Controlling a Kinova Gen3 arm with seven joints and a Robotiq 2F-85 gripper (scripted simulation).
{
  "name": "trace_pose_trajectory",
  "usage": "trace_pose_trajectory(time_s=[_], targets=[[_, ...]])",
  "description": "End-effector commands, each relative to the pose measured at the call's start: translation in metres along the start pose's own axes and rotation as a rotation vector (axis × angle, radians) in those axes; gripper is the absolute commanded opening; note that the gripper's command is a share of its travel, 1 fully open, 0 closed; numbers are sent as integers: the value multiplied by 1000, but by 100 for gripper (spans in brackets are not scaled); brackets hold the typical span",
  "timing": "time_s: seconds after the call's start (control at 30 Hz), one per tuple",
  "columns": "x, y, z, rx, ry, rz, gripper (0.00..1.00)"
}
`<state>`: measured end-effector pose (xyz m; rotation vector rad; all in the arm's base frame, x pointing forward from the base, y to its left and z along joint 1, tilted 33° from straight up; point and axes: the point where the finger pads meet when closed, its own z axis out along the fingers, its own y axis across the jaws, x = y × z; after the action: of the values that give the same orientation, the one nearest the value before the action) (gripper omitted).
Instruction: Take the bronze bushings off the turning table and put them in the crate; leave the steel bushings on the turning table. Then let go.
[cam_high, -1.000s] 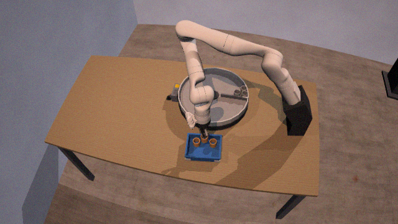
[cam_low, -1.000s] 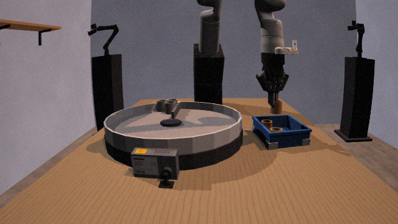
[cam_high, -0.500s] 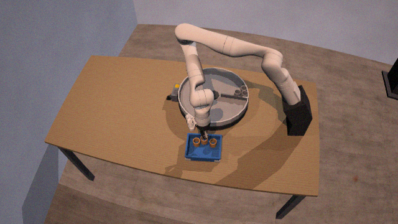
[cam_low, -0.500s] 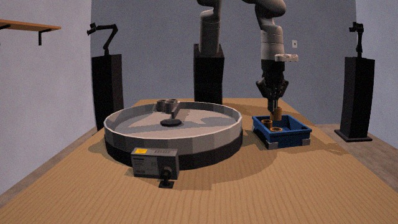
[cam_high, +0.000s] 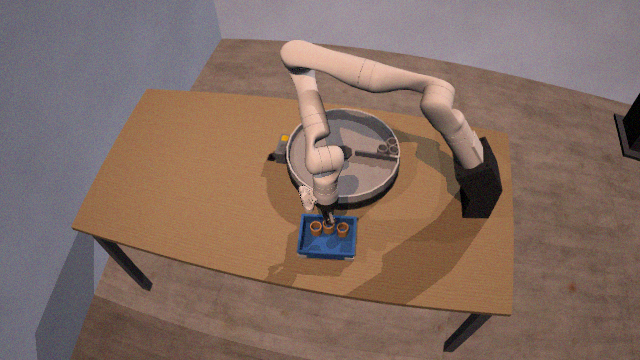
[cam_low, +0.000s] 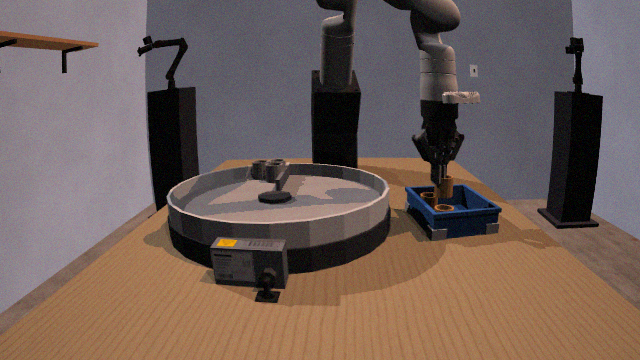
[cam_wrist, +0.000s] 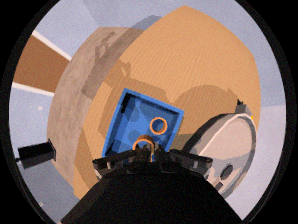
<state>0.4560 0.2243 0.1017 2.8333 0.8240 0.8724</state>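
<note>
My gripper (cam_low: 439, 176) is shut on the wall of a bronze bushing (cam_low: 445, 186) and holds it upright, at the height of the blue crate's rim. Two more bronze bushings (cam_high: 316, 228) (cam_high: 342, 229) stand in the crate on either side of the held one (cam_high: 328, 226). In the wrist view the crate (cam_wrist: 141, 127) lies just beyond the fingers (cam_wrist: 147, 156), with a bushing (cam_wrist: 158, 125) in it. Steel bushings (cam_high: 389, 147) sit grouped on the grey turning table (cam_high: 345, 156), against a dark bar; they also show in the exterior view (cam_low: 268, 169).
A grey control box (cam_low: 249, 262) with a yellow label stands in front of the turning table. The arm's black base (cam_high: 479, 182) is at the table's right side. Black camera stands (cam_low: 574, 155) rise around the table.
</note>
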Motion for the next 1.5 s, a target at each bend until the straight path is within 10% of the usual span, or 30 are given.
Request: trace_pose_trajectory(time_s=[0.0,1.47], targets=[[-1,-2,1,3,-2,-1,0],[-1,-2,20,3,-2,-1,0]])
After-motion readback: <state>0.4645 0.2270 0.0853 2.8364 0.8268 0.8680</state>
